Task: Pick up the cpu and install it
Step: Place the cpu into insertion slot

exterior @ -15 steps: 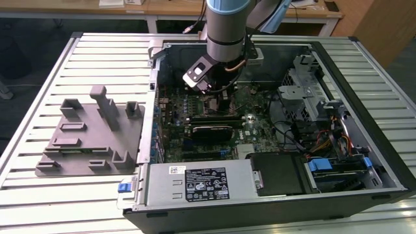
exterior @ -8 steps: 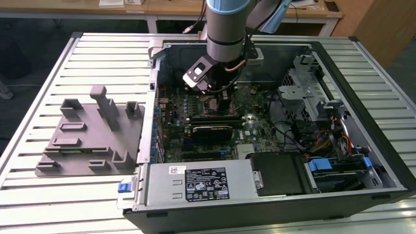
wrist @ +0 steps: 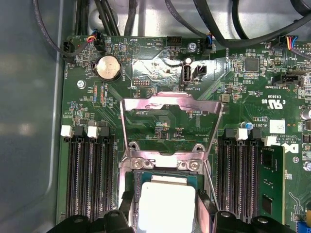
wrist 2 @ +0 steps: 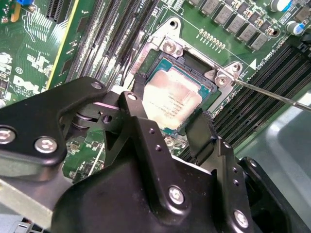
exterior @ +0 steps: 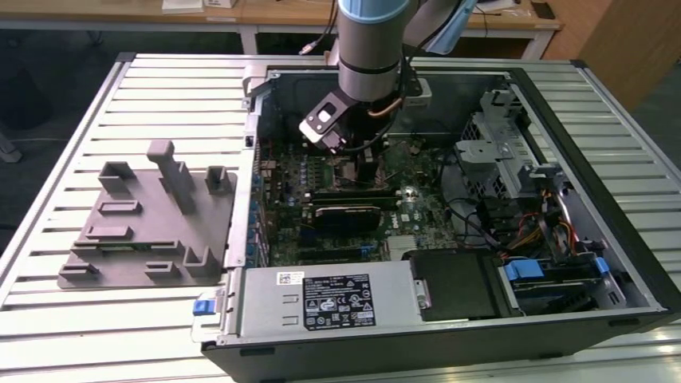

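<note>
The cpu (wrist 2: pixel 171 97), a shiny silver square with a pale rim, lies level in or just over the motherboard socket (wrist 2: pixel 194 65) in both wrist views (wrist: pixel 167 201). My gripper (wrist 2: pixel 170 104) straddles it, one black finger (wrist 2: pixel 138 85) beside each opposite edge, but it is open around the chip. In the first wrist view the gripper (wrist: pixel 167 211) sits below the socket's load plate (wrist: pixel 170 104), which stands flipped open. The exterior view has the gripper (exterior: pixel 362 163) reaching down inside the open computer case (exterior: pixel 596 215), over the back of the motherboard.
Memory slots (wrist: pixel 90 170) flank the socket on both sides. A thin socket lever (wrist 2: pixel 274 95) sticks out beside it. The grey fixture plate (exterior: pixel 149 223) with upright posts sits at the exterior view's left, outside the case. Power supply (exterior: pixel 324 299), drive cage (exterior: pixel 511 155) and cables crowd the case.
</note>
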### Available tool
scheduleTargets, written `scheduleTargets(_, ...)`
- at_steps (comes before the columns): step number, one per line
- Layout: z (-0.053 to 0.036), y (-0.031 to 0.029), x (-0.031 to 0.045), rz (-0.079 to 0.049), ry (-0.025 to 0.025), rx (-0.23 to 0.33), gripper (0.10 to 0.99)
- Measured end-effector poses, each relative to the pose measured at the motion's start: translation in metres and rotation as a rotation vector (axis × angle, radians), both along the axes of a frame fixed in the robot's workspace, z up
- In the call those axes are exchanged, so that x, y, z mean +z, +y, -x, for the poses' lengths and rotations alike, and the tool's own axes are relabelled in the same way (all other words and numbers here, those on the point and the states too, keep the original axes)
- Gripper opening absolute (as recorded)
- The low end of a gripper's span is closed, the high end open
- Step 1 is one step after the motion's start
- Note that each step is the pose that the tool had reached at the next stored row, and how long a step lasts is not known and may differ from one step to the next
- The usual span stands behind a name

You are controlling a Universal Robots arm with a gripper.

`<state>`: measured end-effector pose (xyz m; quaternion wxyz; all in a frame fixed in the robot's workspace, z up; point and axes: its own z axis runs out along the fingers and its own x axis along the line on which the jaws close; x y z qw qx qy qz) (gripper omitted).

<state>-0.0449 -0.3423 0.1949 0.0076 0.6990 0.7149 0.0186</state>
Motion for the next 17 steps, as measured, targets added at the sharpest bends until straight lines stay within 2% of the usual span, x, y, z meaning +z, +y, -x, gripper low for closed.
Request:
scheduleTargets(7, 0.0, 0.0001, 0.001, 0.0, -0.0002, -0.003, 0.612)
scheduleTargets(11, 0.0, 0.0001, -0.0001, 0.0, -0.0002, -0.055, 0.612)
scheduleTargets(17, 0.0, 0.0001, -0.001, 0.0, -0.0002, -0.068, 0.612)
